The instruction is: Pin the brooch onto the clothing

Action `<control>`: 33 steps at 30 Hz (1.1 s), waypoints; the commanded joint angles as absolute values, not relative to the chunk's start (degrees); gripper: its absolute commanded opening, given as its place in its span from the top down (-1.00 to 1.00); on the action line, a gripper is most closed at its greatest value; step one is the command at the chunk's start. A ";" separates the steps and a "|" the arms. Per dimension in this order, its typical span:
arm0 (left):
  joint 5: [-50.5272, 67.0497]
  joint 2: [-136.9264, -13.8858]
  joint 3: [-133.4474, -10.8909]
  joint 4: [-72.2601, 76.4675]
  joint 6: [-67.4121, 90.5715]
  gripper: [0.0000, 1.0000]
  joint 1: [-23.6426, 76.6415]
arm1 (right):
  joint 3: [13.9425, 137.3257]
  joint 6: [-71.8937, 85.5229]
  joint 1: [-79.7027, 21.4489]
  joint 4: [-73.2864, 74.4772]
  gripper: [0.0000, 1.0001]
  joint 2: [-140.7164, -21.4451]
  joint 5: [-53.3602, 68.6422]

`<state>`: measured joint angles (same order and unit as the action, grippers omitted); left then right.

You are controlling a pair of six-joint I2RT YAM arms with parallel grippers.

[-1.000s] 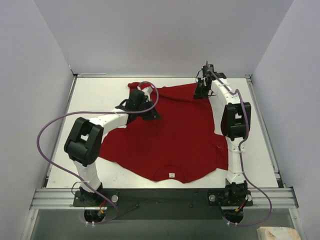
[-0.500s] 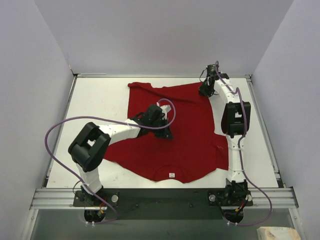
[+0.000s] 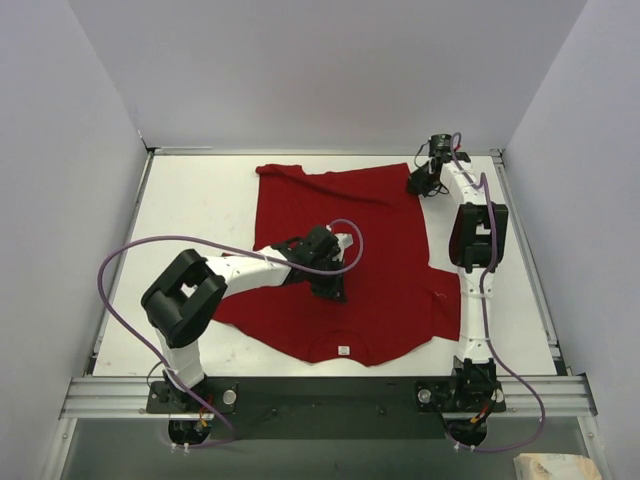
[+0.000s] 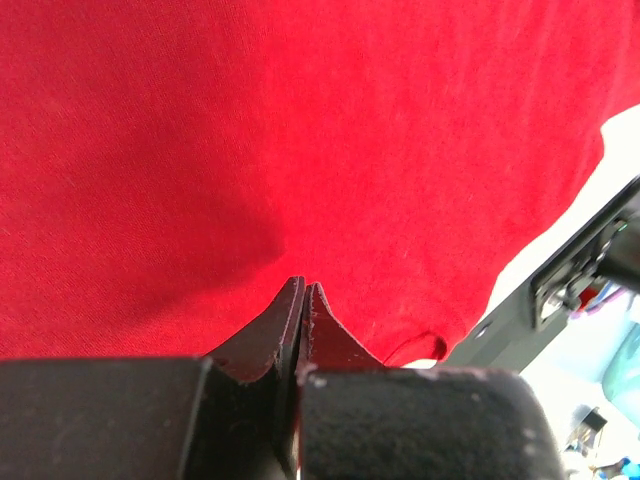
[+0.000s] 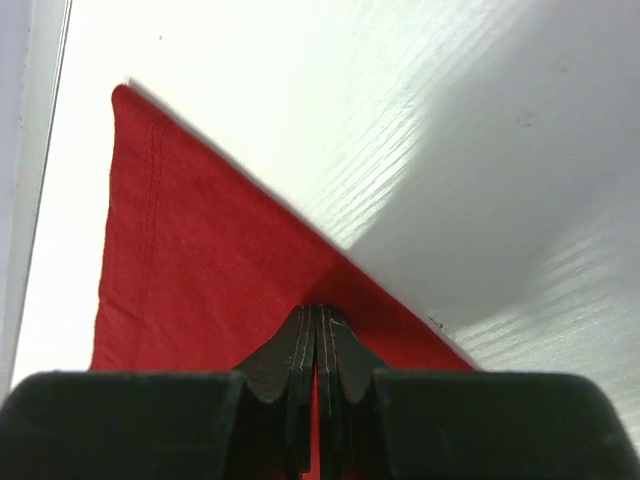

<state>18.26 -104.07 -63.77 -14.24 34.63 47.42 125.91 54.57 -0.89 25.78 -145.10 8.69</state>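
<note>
The clothing [image 3: 370,230], a red T-shirt, lies spread flat on the white table [image 3: 190,200], its collar with a small white label [image 3: 343,350] toward the arms. My left gripper [image 3: 335,292] is shut and low over the middle of the shirt; in the left wrist view its tips [image 4: 303,285] meet over red fabric [image 4: 300,130] with nothing between them. My right gripper [image 3: 418,187] is shut at the shirt's far right corner, and its tips [image 5: 318,310] rest on the cloth [image 5: 200,260] just inside the edge. The brooch is out of view.
Grey walls enclose the table on three sides. An aluminium rail [image 3: 320,392] runs along the near edge and carries both arm bases. A purple cable [image 3: 130,260] loops out to the left of the left arm. A beige object [image 3: 555,467] lies below the rail at bottom right.
My left gripper has slid from the shirt's upper middle toward the collar. My right gripper has shifted slightly right at the far corner.
</note>
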 commanded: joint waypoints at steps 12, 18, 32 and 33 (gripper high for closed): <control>17.58 -106.78 -63.89 -21.18 33.40 1.00 50.01 | 127.00 60.64 3.51 27.51 1.00 -148.27 9.14; 16.88 -106.88 -63.89 -21.36 33.14 1.00 50.19 | 127.97 58.98 3.87 24.62 1.00 -148.54 13.00; 12.83 -101.61 -75.23 -21.37 27.42 1.00 46.07 | 119.74 45.98 0.97 18.11 1.00 -128.18 16.17; 13.18 -100.30 -75.15 -20.57 27.60 1.00 45.18 | 118.14 43.88 0.36 18.11 1.00 -126.49 16.35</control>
<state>13.74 -105.80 -72.25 -23.64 29.34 48.66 122.30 50.76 2.66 19.42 -140.05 14.48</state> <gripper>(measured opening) 0.046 0.026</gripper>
